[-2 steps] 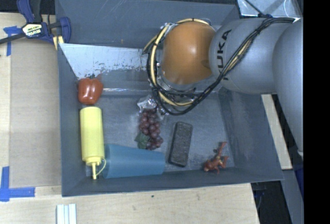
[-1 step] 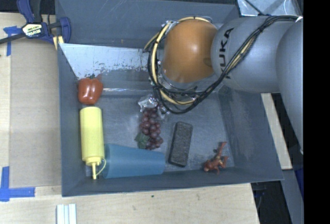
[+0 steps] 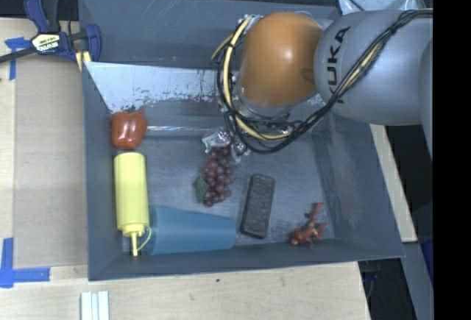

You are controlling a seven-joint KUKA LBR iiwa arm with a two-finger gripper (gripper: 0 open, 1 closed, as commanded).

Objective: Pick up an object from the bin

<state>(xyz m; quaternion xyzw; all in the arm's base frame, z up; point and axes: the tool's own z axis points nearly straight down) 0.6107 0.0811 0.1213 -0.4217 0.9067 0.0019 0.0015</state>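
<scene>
Where the gripper [image 3: 224, 140] is placed: over the top of the purple grape bunch [image 3: 217, 179], mid-floor of the bin [image 3: 96, 193], judged suited to a downward pick.
Grip state: cannot be told; masked by the orange cover [image 3: 280, 57].

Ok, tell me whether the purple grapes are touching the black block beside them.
Apart. The camera view shows a strip of bare grey bin floor between the purple grapes and the black block.
</scene>
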